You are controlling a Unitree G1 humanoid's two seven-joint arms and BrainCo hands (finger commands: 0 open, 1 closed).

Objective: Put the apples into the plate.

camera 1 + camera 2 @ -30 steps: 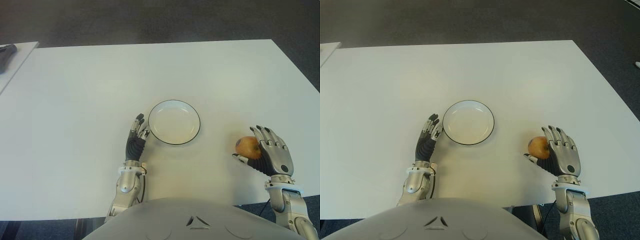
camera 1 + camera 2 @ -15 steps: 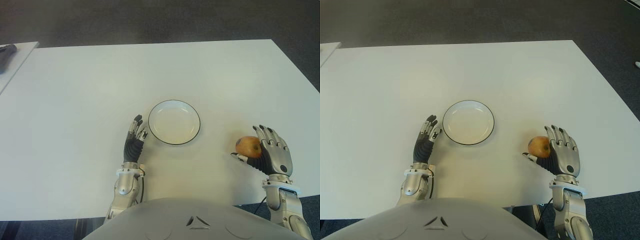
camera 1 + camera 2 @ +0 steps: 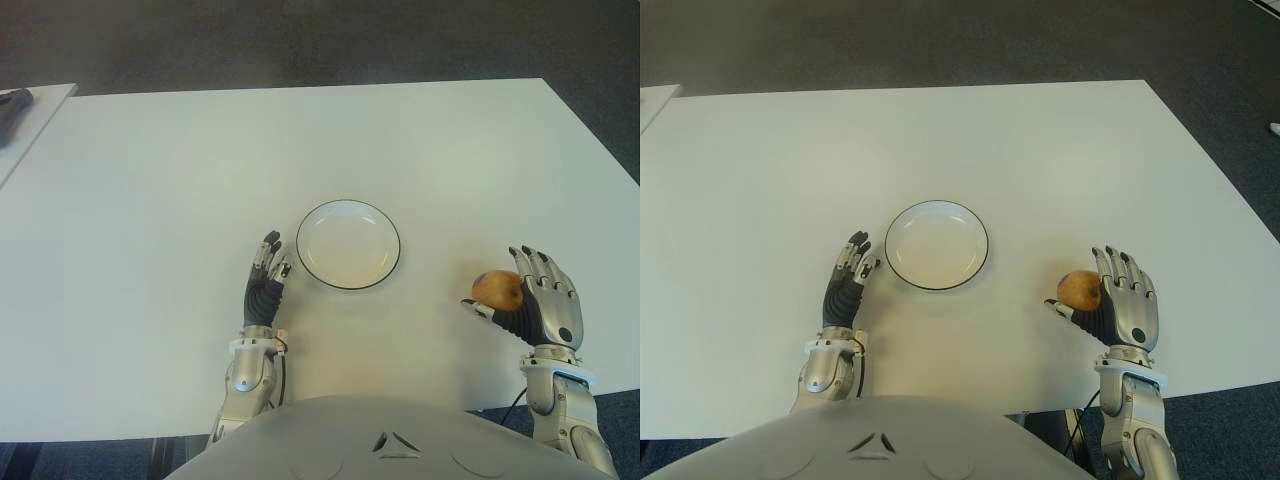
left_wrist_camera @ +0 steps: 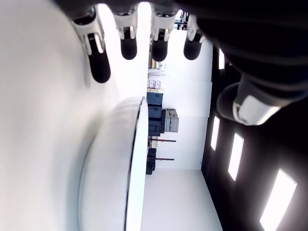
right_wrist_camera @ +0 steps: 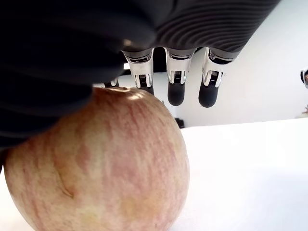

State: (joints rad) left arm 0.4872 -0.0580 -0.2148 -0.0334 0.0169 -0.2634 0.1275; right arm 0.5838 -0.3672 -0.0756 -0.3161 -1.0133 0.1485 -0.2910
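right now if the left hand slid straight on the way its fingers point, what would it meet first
Probably nothing: the left hand points up the table, just left of the plate. Its wrist view shows the plate rim alongside, so a graze is possible.

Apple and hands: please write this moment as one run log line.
apple: on table, against right hand, ungrasped | plate: empty | left hand: open beside plate

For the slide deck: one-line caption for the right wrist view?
Right hand with fingers spread over a red-yellow streaked apple on the white table.
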